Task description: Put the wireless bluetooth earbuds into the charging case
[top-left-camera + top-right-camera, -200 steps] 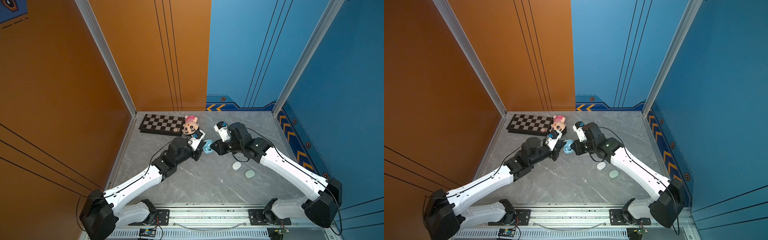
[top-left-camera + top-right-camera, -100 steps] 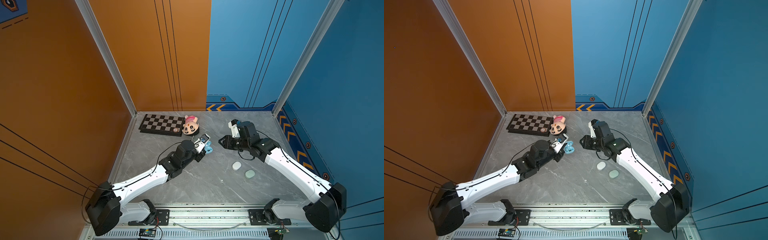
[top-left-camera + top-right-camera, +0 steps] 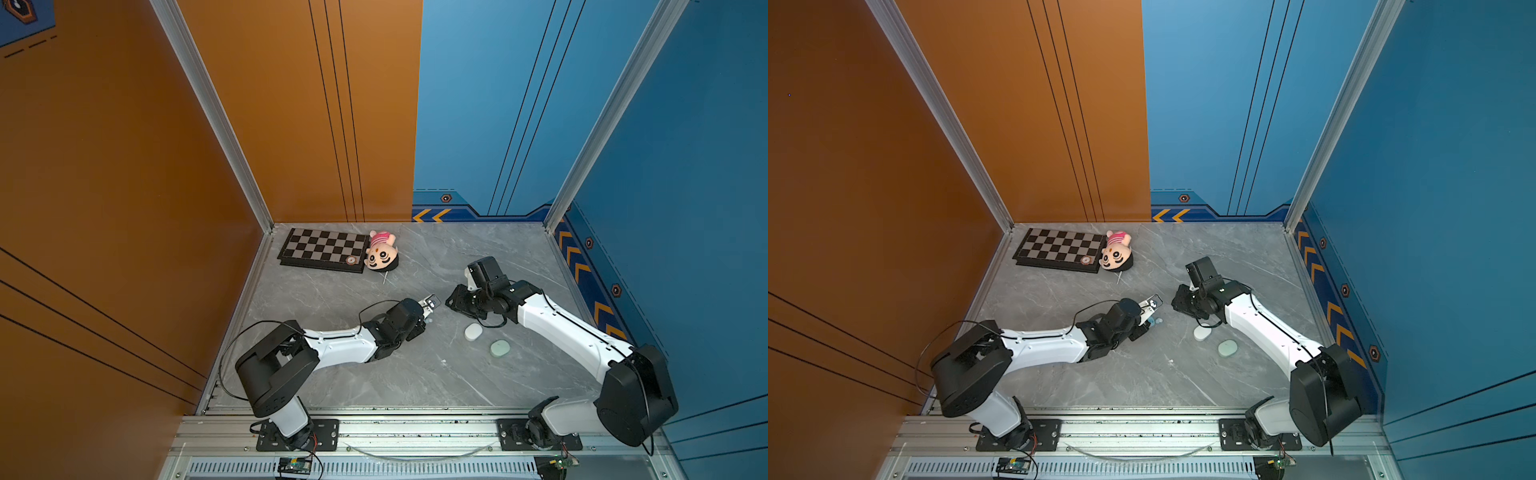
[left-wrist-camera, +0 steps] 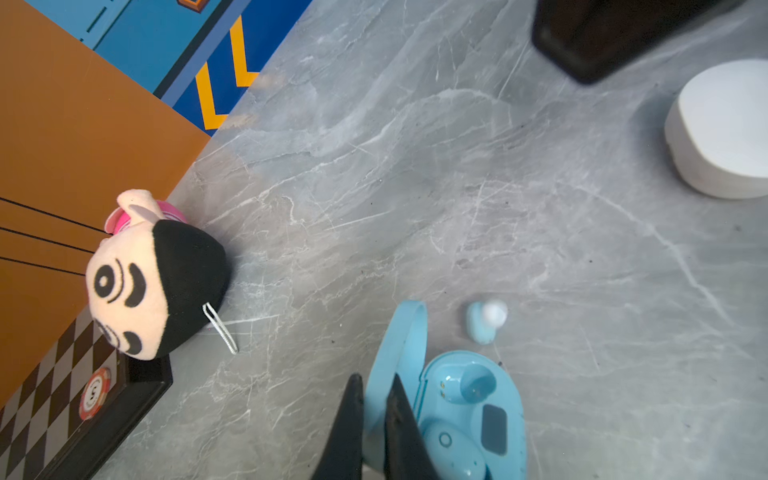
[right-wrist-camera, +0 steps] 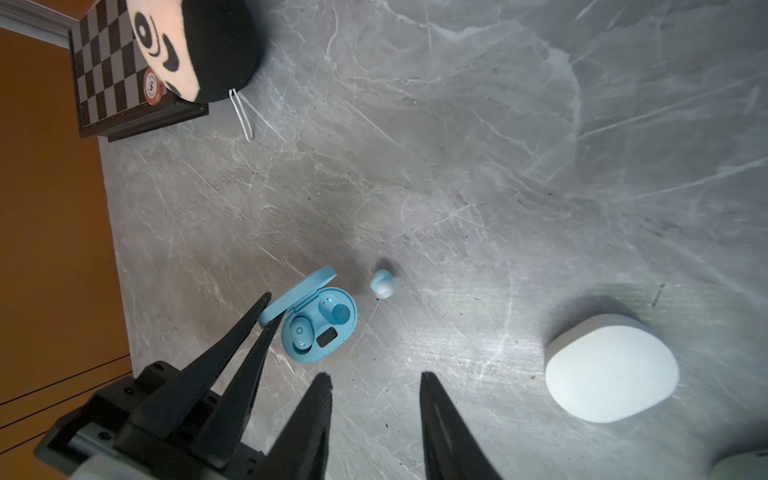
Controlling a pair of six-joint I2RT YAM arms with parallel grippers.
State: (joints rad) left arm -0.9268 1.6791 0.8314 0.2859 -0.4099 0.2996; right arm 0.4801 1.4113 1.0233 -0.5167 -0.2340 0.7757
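The pale blue charging case [image 4: 469, 415] hangs open above the grey table. My left gripper [image 4: 374, 399] is shut on its raised lid [image 4: 399, 340]. One blue earbud [image 4: 453, 449] sits in a socket; the other socket [image 4: 476, 384] is empty. A second blue earbud [image 4: 484, 322] with a white tip lies loose on the table just beyond the case, also visible in the right wrist view [image 5: 383, 283]. My right gripper [image 5: 374, 382] stands open and empty, a short way from the case [image 5: 320, 328]. In both top views the left gripper [image 3: 424, 319] and right gripper [image 3: 451, 301] are close together at mid-table.
A closed white case [image 3: 473, 331] and a closed mint case [image 3: 500, 348] lie under the right arm. A chessboard [image 3: 322, 249] with a poker chip [image 3: 351, 260] and a plush doll head [image 3: 381, 255] sit at the back left.
The two grippers, which met at the blue case, have parted. The left one lowered the case; the right one drew back to the right and opened.
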